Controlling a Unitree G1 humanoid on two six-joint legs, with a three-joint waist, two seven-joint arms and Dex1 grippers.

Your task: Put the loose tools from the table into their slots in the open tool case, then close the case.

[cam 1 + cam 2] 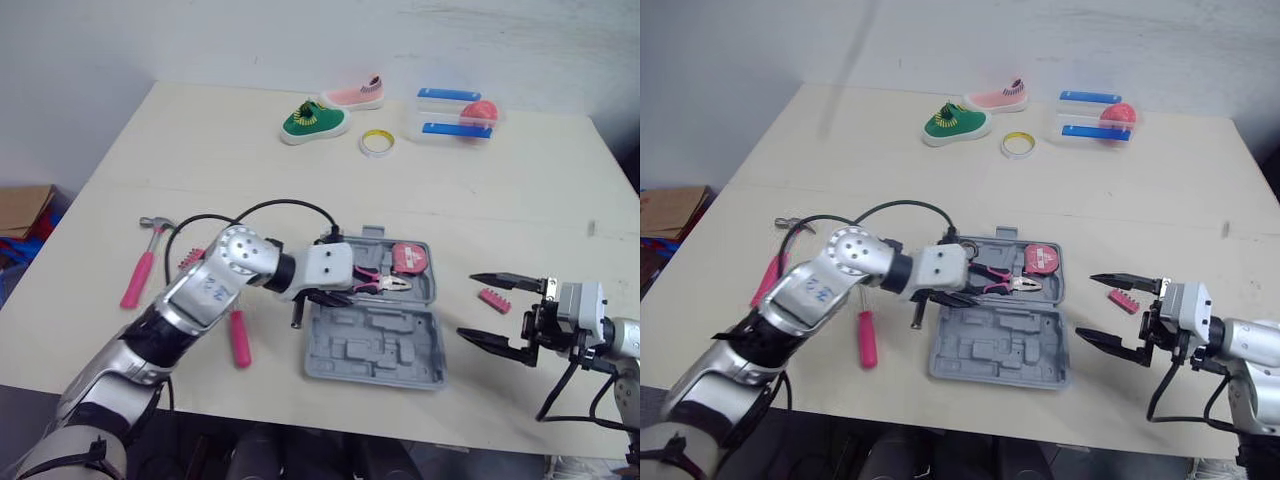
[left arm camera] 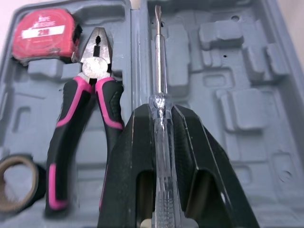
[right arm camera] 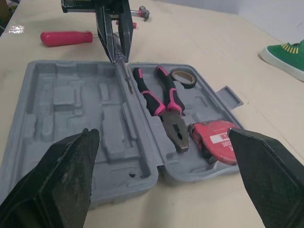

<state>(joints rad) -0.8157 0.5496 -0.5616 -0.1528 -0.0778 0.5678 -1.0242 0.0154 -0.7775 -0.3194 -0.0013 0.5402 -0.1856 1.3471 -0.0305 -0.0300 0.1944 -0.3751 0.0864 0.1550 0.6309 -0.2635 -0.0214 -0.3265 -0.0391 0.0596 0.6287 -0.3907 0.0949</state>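
Observation:
The grey tool case (image 1: 400,345) lies open mid-table. Its far half holds pink-handled pliers (image 2: 88,109), a red tape measure (image 2: 45,31) and a roll of dark tape (image 2: 16,183). My left gripper (image 2: 159,107) hangs over the case's hinge line, shut on a clear-handled screwdriver (image 2: 158,71) whose shaft points along the hinge. To the right of the case my right gripper (image 1: 467,305) stands open and holds nothing. A pink bit holder (image 1: 494,299) lies on the table near its fingers. A pink hammer (image 1: 140,268) and a pink-handled screwdriver (image 1: 240,338) lie left of the case.
At the far side of the table are a green shoe (image 1: 313,123), a pink shoe (image 1: 355,95), a yellow tape roll (image 1: 377,142) and a clear box with blue lids (image 1: 450,115). A black cable (image 1: 260,208) loops over my left arm.

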